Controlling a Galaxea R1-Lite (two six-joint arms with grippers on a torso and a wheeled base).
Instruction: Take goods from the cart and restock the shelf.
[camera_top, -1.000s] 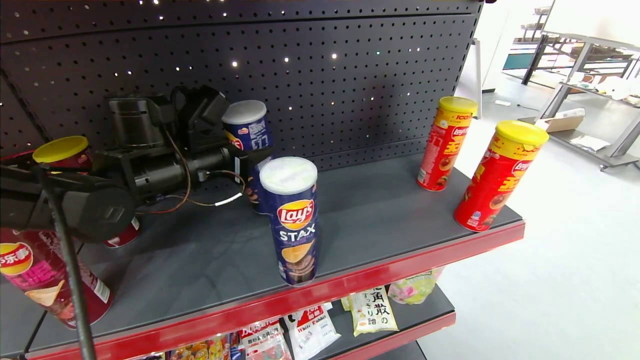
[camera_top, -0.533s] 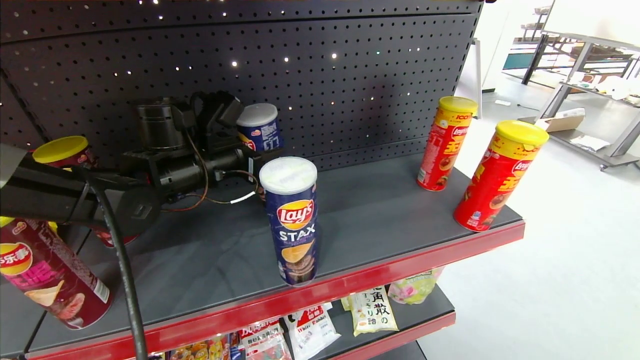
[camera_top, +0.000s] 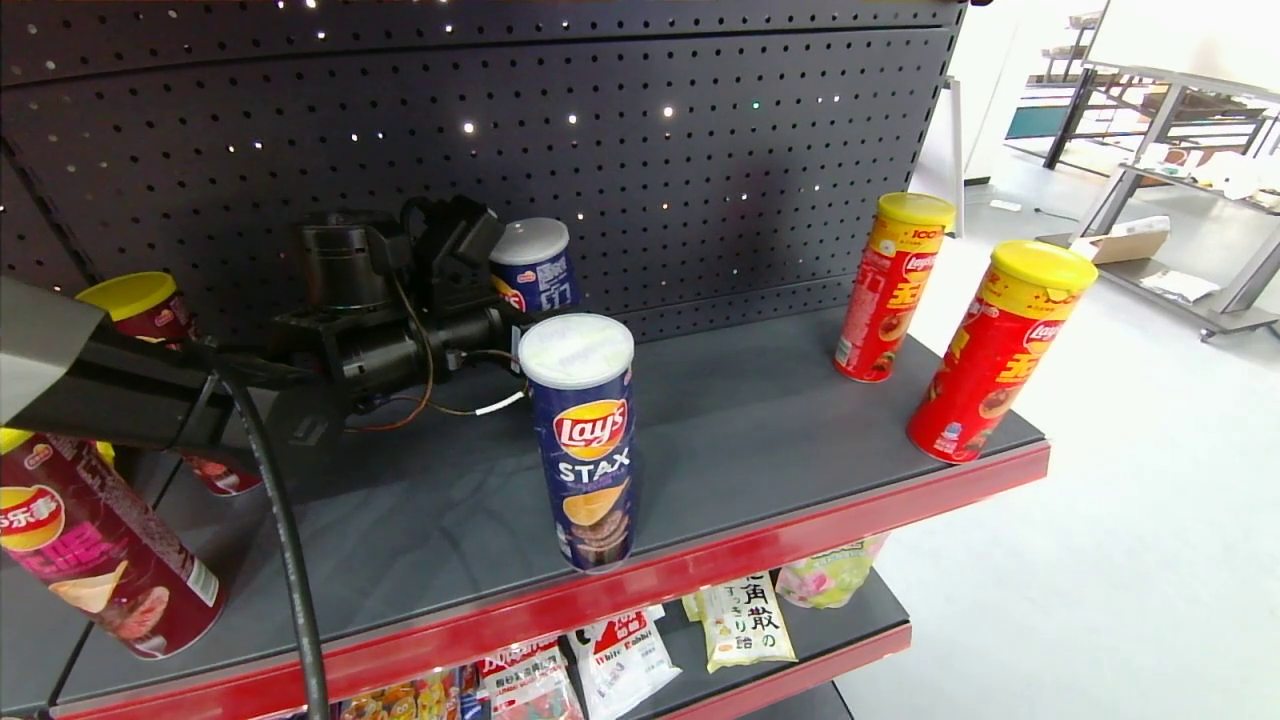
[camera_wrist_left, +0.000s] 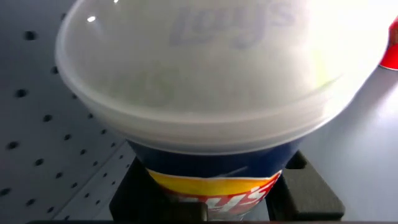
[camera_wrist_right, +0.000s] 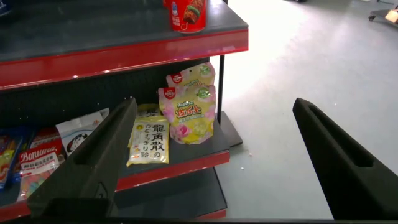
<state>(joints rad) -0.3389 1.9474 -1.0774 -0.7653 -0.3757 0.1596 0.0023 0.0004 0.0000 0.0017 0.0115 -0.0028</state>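
Observation:
My left gripper (camera_top: 505, 312) is shut on a blue chips can with a white lid (camera_top: 537, 266), held upright at the back of the top shelf (camera_top: 760, 420), close to the pegboard. In the left wrist view the same can (camera_wrist_left: 205, 93) looms large, with black fingers (camera_wrist_left: 306, 194) pressed to its sides. Its lower part is hidden behind a second blue can (camera_top: 583, 440) standing near the shelf's red front edge. My right gripper (camera_wrist_right: 216, 106) is open and holds nothing, low in front of the lower shelf (camera_wrist_right: 186, 165).
Two red cans with yellow lids (camera_top: 893, 287) (camera_top: 1000, 352) stand at the shelf's right end. A maroon can (camera_top: 95, 545) and a yellow-lidded one (camera_top: 140, 302) stand at the left. Snack bags (camera_wrist_right: 186, 115) fill the lower shelf. Open floor lies to the right.
My left arm has carried the blue can to the right and deeper toward the pegboard. The other cans have not moved.

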